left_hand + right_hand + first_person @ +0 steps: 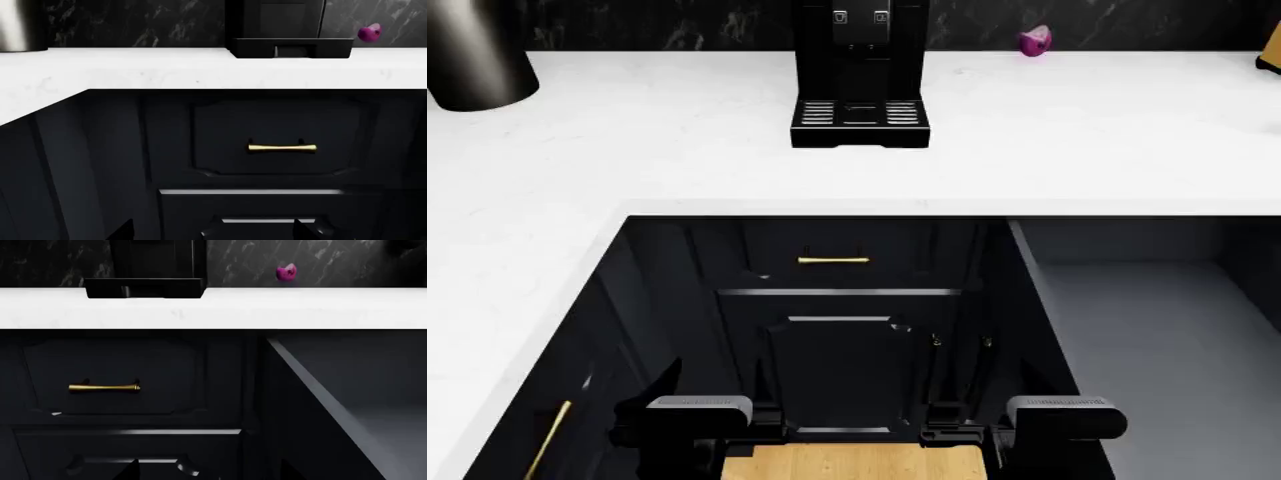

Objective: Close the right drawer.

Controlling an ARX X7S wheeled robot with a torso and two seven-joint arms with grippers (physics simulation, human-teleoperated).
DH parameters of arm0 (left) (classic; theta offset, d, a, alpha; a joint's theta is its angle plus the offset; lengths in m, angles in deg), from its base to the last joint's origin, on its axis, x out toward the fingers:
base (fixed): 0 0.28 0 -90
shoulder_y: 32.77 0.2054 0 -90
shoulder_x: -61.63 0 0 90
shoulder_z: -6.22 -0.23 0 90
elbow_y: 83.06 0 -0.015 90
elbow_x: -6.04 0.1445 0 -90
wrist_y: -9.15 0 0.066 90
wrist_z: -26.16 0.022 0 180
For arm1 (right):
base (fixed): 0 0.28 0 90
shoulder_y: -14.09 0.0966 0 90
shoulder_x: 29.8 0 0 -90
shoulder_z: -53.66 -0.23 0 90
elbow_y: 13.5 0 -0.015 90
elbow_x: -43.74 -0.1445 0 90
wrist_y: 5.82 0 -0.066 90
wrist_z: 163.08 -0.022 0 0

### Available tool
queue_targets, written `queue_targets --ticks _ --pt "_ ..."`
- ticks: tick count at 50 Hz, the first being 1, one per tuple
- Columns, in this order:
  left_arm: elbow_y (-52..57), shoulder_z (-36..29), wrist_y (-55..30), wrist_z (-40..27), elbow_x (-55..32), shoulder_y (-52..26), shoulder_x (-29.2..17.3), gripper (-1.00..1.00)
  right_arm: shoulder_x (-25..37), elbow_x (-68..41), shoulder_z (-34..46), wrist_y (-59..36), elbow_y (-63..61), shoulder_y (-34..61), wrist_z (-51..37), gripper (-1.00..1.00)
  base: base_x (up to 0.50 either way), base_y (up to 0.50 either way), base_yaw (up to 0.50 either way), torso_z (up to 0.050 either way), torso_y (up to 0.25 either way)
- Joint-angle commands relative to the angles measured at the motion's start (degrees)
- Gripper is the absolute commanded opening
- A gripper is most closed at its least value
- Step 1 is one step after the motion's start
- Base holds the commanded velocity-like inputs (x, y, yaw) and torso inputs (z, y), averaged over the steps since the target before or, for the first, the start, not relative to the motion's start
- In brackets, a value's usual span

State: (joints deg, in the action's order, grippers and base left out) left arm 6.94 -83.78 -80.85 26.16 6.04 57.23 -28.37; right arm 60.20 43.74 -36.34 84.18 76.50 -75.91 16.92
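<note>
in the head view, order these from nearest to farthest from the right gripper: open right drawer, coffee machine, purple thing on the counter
From the right gripper, low on the right:
1. Right drawer, pulled open just beside and beyond it.
2. Coffee machine, on the counter, centre.
3. Purple object, by the back wall, right of the machine.

Cut off and unclear

The right drawer (1148, 330) runs off the head view's right and lower edges, front and handle unseen. Gripper fingertips barely show in either wrist view, their gap unreadable.
</note>
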Motion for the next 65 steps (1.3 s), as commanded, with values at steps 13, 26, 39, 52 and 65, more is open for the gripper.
queue_targets --ticks 13,26,39,52,65 --pt "-1.0 -3.8 1.3 -3.5 -1.9 0.2 -2.8 1.0 2.8 -3.0 3.4 -0.1 0.0 0.1 -3.3 1.0 0.0 0.0 0.0 0.0 0.0" --pt "-1.6 -5.6 1.9 -5.0 -2.5 -0.3 -3.8 1.0 4.2 -3.8 5.1 0.4 0.1 0.2 -4.2 1.0 0.0 0.0 0.0 0.0 0.0" --pt "0.9 -6.3 1.1 -5.9 -4.2 -0.6 -4.7 1.0 5.3 -3.5 6.5 4.6 1.6 0.4 -5.0 1.0 0.0 0.0 0.0 0.0 0.0" --pt "5.1 -7.2 1.1 -7.3 -4.6 -0.2 -5.9 1.0 6.6 -1.6 8.2 7.4 2.6 0.7 -6.4 1.0 0.0 0.0 0.0 0.0 0.0" --pt "12.9 -10.0 0.9 -7.8 -3.0 1.0 -7.3 1.0 7.7 1.7 9.6 14.8 5.5 1.2 -8.3 1.0 0.0 0.0 0.0 0.0 0.0"
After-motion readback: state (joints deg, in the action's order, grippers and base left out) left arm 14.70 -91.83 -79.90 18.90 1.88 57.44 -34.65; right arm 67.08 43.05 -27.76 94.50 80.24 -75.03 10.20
